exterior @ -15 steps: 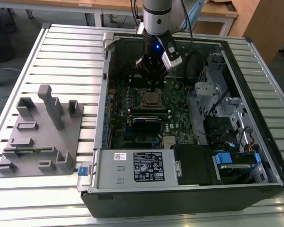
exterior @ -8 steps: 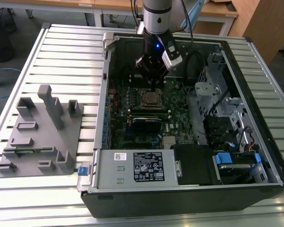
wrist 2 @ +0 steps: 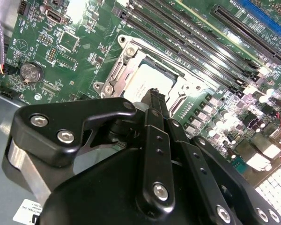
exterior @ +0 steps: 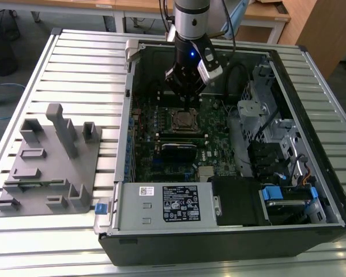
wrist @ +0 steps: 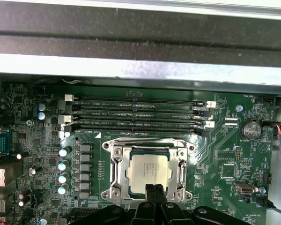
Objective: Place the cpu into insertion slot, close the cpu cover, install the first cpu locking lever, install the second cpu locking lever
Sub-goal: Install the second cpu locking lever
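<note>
Chip: we find the cpu [wrist: 150, 171] seated flat in the insertion slot [wrist: 116, 152], with the cpu cover [wrist: 182, 157] framing it.
Hand: the hand [wrist: 151, 188] hangs at the socket's edge, fingers pressed together, gripping nothing, we judge to push rather than grasp.
Room: memory slots [wrist: 140, 115] run just beside; the case wall [exterior: 130, 86] stands well apart.

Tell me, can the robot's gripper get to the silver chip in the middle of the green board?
Probably yes. The gripper hangs right above the chip, its fingers pressed together at the chip's edge. The metal frame lies around the chip, not over its top, and nothing else sits between them in both wrist views.
</note>
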`<state>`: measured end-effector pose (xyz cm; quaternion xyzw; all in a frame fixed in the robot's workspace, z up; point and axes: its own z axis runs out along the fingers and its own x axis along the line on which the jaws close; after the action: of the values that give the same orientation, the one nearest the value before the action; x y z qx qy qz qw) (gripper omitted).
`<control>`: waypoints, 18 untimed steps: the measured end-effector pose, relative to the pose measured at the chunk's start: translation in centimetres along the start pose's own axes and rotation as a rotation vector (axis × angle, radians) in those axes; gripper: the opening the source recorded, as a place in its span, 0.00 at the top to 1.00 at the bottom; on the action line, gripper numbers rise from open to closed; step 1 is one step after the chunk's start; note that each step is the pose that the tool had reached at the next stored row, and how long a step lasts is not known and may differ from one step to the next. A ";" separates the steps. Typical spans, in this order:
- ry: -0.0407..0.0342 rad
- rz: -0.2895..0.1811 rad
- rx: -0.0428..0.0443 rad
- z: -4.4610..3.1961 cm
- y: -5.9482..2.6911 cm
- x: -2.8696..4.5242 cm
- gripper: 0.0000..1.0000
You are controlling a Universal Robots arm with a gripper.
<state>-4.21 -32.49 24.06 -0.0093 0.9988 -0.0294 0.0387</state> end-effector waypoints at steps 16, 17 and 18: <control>0.0000 0.000 0.0000 0.07 -1.25 0.03 0.89; 0.0000 0.000 -0.0001 0.08 -1.33 0.03 0.89; 0.0000 0.000 -0.0001 0.08 -1.41 0.03 0.89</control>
<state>-4.21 -33.90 24.05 -0.0093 0.9988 -0.0293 0.0387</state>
